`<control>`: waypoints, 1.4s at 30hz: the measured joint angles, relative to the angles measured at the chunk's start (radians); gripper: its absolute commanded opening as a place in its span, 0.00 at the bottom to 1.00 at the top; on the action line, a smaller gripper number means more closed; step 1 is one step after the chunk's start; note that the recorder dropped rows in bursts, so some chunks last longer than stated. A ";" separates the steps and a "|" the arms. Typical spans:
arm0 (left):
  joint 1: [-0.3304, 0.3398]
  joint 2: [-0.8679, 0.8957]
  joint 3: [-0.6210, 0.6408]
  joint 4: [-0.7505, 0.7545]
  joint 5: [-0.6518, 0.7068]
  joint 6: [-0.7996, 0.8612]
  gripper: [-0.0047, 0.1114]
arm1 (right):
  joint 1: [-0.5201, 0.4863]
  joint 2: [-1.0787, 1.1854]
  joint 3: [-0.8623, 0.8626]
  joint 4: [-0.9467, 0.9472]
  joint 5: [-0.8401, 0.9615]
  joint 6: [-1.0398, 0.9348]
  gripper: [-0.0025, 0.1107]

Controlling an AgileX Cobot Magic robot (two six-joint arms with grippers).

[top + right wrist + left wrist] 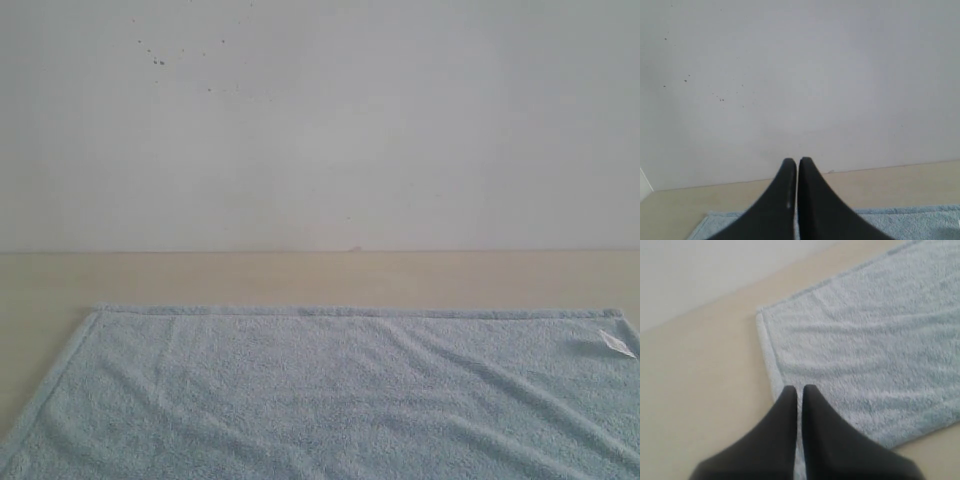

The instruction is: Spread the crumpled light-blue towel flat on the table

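Towel [330, 400]: spread on table [300, 280], far hem straight, both far corners out, shallow wrinkles present, near edge partly in view.
Left pincer [798, 390]: narrow, nothing seen held, over side hem.
Right pincer [798, 161]: narrow, empty.
Task judged nearly complete.

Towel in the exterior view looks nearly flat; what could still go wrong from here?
Shallow ripples cross the pale light-blue fluffy terry towel, so flatness may fall short. The shut left gripper hangs over its side hem; if it catches there, it might drag the edge into folds.
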State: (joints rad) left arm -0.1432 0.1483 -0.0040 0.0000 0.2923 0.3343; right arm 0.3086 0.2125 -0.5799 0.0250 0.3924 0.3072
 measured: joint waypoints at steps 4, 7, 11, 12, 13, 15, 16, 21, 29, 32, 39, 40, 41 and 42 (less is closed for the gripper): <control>0.000 -0.138 0.000 0.000 -0.031 0.000 0.08 | 0.000 -0.104 0.161 0.000 -0.163 0.000 0.03; 0.000 -0.144 0.000 0.000 -0.057 0.000 0.08 | 0.000 -0.188 0.268 0.000 -0.173 0.000 0.03; 0.000 -0.144 0.000 0.000 -0.062 0.000 0.08 | 0.000 -0.205 0.376 0.002 -0.178 -0.009 0.03; 0.000 -0.144 0.000 0.000 -0.062 0.000 0.08 | 0.000 -0.205 0.396 0.002 -0.178 -0.020 0.03; 0.000 -0.144 0.000 0.000 -0.064 0.000 0.08 | 0.000 -0.207 0.411 0.002 -0.178 -0.035 0.03; 0.000 -0.144 0.000 0.000 -0.064 0.000 0.08 | 0.000 -0.207 0.457 0.002 -0.182 -0.081 0.03; 0.000 -0.144 0.000 0.000 -0.064 0.000 0.08 | 0.000 -0.208 0.491 0.002 -0.182 -0.121 0.03; 0.000 -0.144 0.000 0.000 -0.015 0.000 0.08 | 0.000 -0.208 0.576 0.002 -0.249 -0.266 0.03; 0.000 -0.144 0.000 -0.038 0.044 -0.200 0.08 | 0.000 -0.208 0.580 0.008 -0.287 -0.331 0.03; 0.000 -0.144 0.000 -0.051 0.044 -0.347 0.08 | 0.000 -0.208 0.580 0.015 -0.289 -0.333 0.03; 0.000 -0.146 0.000 -0.052 0.048 -0.382 0.08 | 0.000 -0.208 0.580 0.019 -0.291 -0.333 0.03; 0.000 -0.146 0.000 -0.052 0.048 -0.382 0.08 | 0.000 -0.208 0.580 0.019 -0.293 -0.333 0.03; 0.000 -0.146 0.000 -0.052 0.048 -0.382 0.08 | 0.000 -0.208 0.580 0.019 -0.293 -0.333 0.03; 0.000 -0.146 0.000 -0.052 0.048 -0.382 0.08 | 0.000 -0.208 0.580 0.019 -0.293 -0.333 0.03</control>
State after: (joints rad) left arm -0.1432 0.0028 -0.0040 -0.0524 0.3401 -0.0479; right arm 0.3086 0.0042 0.0004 0.0443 0.0995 -0.0259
